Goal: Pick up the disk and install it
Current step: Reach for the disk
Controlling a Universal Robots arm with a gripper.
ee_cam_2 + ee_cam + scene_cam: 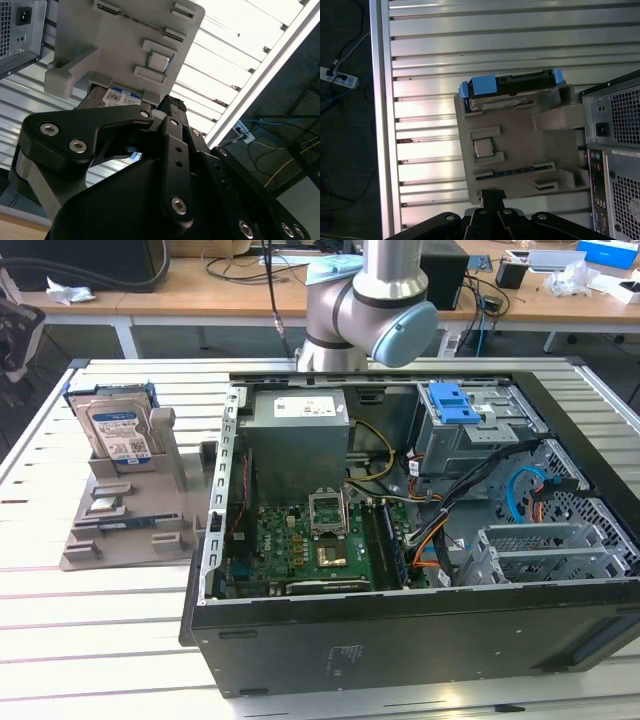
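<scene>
The flat rectangular silver disk [118,430], with a white-and-blue label and blue plastic rails, stands on edge in a slot of the grey plastic holder [150,540]. The holder lies on the slatted aluminium counter [100,640], to the exterior view's left of the open black computer case [400,645]. In both wrist views the black metal gripper [492,194] [171,104] hangs over the holder, apart from the disk and carrying nothing; its fingers are together.

disk [118,430] open above, grey holder [120,530] walls flanking
</scene>
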